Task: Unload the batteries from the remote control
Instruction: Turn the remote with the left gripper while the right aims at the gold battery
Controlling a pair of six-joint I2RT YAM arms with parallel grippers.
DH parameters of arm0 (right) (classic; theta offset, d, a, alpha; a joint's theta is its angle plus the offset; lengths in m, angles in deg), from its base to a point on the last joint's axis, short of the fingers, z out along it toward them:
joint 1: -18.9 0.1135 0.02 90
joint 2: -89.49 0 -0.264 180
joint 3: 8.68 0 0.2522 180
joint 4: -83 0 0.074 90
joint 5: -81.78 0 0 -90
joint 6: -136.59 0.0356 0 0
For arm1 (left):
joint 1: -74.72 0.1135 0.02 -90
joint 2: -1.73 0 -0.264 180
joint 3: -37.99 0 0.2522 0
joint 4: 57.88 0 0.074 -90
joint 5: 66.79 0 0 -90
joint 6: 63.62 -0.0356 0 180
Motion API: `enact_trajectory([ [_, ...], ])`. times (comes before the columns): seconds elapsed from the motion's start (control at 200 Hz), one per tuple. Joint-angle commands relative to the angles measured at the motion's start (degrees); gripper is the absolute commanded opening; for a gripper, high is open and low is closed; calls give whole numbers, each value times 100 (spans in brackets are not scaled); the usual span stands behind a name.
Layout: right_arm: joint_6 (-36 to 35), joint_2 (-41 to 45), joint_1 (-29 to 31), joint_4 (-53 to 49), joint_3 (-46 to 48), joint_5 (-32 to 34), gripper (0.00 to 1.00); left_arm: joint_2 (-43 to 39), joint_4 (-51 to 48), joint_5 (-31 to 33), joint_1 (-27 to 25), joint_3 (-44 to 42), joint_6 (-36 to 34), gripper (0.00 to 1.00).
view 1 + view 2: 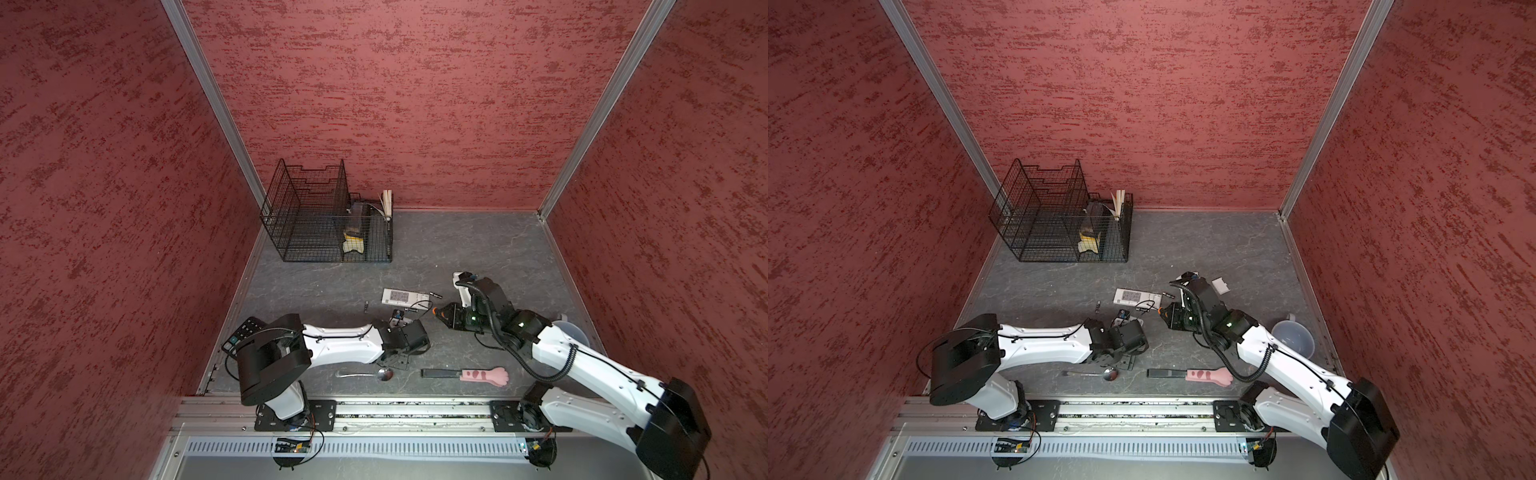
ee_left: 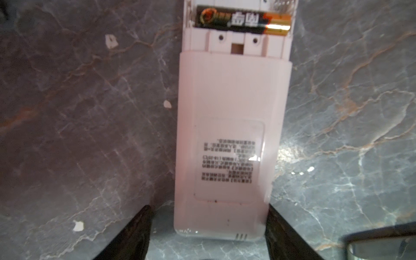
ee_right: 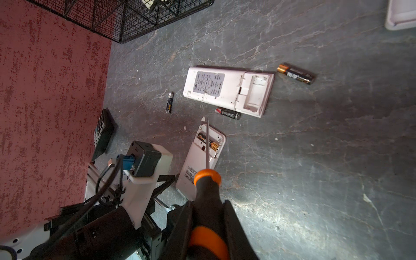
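a small white remote control (image 2: 229, 135) is laid face down on the grey marbled surface, label side up, with its battery compartment uncovered. one black battery with a gold end (image 2: 243, 21) is seated crosswise in that compartment. three loose batteries are seen lying flat on the surface: a first battery (image 3: 170, 102) off by itself, a second battery (image 3: 228, 113) just beside a larger white remote (image 3: 227, 90) whose compartment is open and empty, and a third battery (image 3: 296, 73) near that open end.

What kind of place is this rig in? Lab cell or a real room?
Probably a purpose-built robot test cell, not a home: red textured wall panels joined by aluminium profiles, arm bases bolted to a rail along the front of a marble-look tabletop.
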State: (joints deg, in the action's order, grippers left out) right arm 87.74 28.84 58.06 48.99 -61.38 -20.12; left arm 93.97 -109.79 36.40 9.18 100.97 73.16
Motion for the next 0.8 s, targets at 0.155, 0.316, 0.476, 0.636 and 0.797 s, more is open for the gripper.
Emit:
enact_trajectory([
  [0.155,-91,-131,-31,249,-76,-103,0,136,-796,397,227,-209,163,76],
  [0.316,-150,-243,-31,233,-107,-193,0,109,-549,465,551,-197,39,76],
  [0.476,-315,-342,-31,76,-72,-197,0,80,-395,466,729,-82,-138,76],
  [0.636,-366,-310,-31,-16,6,-383,0,-109,-310,378,693,-98,-145,76],
  [0.797,-294,-63,-27,-33,221,-608,0,-592,-373,265,677,-193,-135,73],
])
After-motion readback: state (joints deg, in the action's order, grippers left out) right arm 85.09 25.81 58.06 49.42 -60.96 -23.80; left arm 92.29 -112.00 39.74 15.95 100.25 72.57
